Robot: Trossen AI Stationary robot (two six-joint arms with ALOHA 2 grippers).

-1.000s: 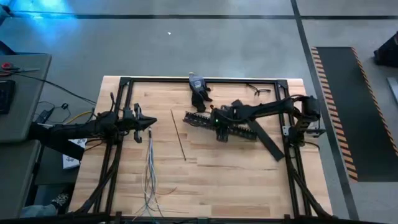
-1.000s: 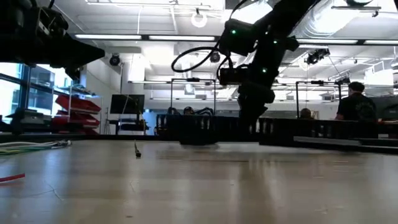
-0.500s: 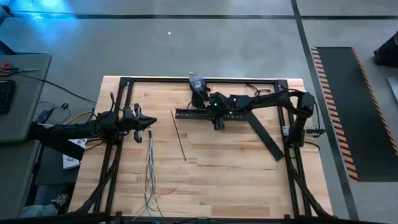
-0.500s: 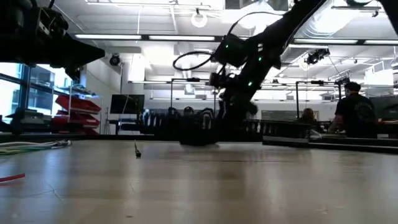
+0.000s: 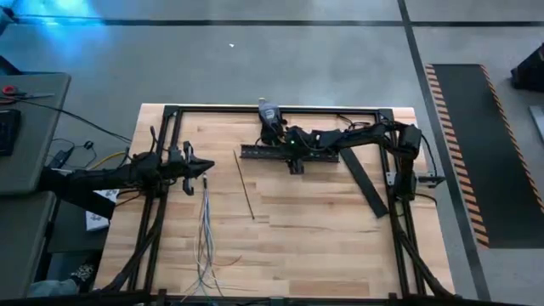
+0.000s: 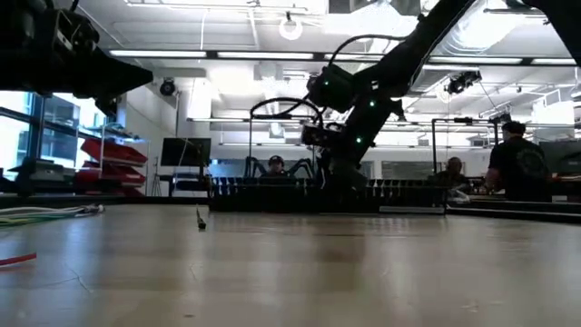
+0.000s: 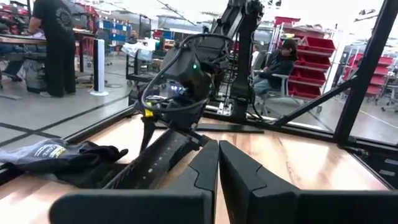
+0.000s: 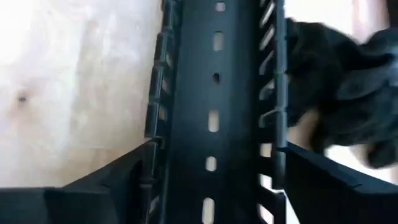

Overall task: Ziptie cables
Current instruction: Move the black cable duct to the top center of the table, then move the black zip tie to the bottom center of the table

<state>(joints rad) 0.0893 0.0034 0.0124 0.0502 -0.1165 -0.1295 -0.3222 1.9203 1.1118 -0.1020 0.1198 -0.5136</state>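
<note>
Cables lie at about 7 o'clock on your worktop, a loose fan of very thin pale grey and white wires running from near the left hand out to the 6 o'clock edge, where the strands splay apart. In the low view their ends show as a flat pale bunch, with one red strand lying apart from it.

Your left hand hovers at about 9 o'clock, just above the top end of the wires. In its wrist view the two smooth dark fingers stand almost together with only a narrow slit between them, and nothing is in them.

Your right hand is out at about 12 o'clock over the duct, a long black channel with comb-toothed walls and a row of oblong slots down its floor. In the right wrist view the fingers sit wide apart, one outside each toothed wall of the duct; you cannot tell whether they press on it.

A crumpled black glove lies beside the duct at the 12 o'clock edge. A flat black lid lies slantwise at about 3 o'clock, and a thin straight dark strip lies between wires and duct on the pale, planked wood.
</note>
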